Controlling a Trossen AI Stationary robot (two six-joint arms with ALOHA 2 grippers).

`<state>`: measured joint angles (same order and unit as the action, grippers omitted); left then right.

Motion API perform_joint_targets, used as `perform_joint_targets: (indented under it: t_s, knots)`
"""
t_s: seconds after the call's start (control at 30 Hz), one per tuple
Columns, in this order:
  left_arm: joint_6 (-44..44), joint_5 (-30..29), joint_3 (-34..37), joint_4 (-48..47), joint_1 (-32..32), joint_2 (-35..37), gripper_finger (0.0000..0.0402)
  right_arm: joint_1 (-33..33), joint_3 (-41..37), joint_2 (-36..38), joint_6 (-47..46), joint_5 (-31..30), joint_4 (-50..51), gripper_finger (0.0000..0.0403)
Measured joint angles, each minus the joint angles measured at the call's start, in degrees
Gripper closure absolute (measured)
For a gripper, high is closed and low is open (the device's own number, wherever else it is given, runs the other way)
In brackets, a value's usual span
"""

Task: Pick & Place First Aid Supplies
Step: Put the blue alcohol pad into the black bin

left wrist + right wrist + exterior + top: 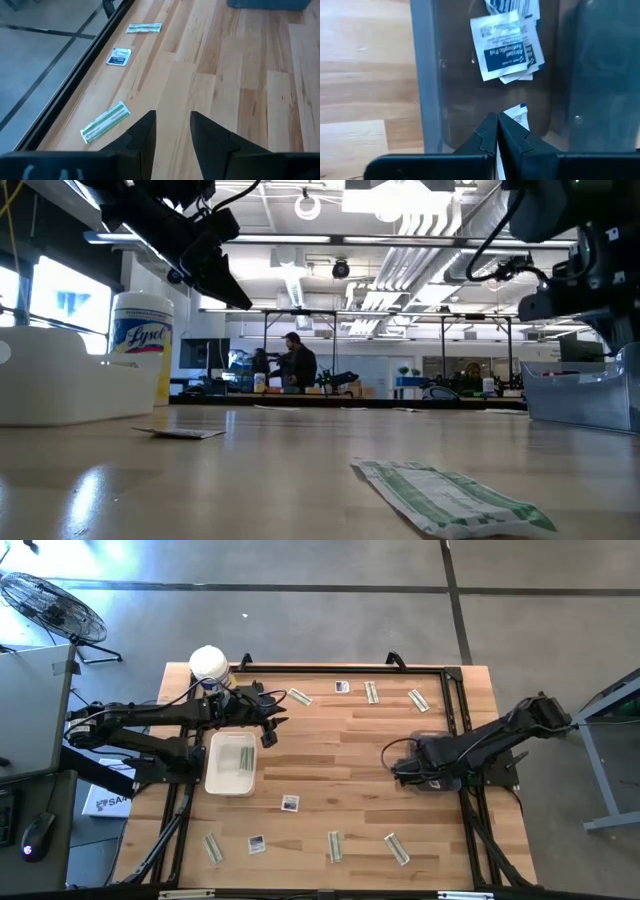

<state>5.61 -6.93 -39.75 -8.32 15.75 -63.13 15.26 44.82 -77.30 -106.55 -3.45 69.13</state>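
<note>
White square packets (pixel 290 803) and pale green strips (pixel 335 846) lie flat and scattered on the wooden table (pixel 350 750). A white tray (pixel 213 782) at the left holds some strips. My left gripper (pixel 172 125) hovers open just beyond the tray's far edge (pixel 272 725), nothing between its fingers. My right gripper (pixel 496 116) is at the table's right side (pixel 405 768). It points down into a clear bin (pixel 425 75) that holds white square packets (pixel 507 47), and it is shut on one more white packet (pixel 517 114). My right gripper pinches a white square packet between its two shut fingers, coming from above and pointing down. Only one corner (pixel 519 111) sticks out past the fingertips; the fingers hide the rest. The packet hangs over the inside of the clear bin.
A white-lidded yellow canister (pixel 210 662) stands at the far left corner, beside the tray. A black frame rail (pixel 350 668) runs along the table's edges. In the low view a strip (pixel 450 495) lies close in front, and people stand in the room behind.
</note>
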Motion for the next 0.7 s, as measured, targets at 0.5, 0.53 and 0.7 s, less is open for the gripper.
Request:
perform_joint_targets:
  t_s: [0.5,0.53,0.7]
  knots:
    - [0.04,-0.07,0.00,0.43,0.00,0.00,0.0284,-0.30,-5.22,0.02,-1.38,-0.58,-6.02,0.0399]
    - [0.04,-0.08,0.00,0.47,0.00,0.00,0.0284,-0.30,-5.03,0.02,-1.37,-0.32,-6.08,0.0399]
    - [0.07,-0.09,0.00,0.47,0.00,0.00,0.0284,-0.30,-4.81,0.02,-1.18,0.13,-4.84,0.0384]
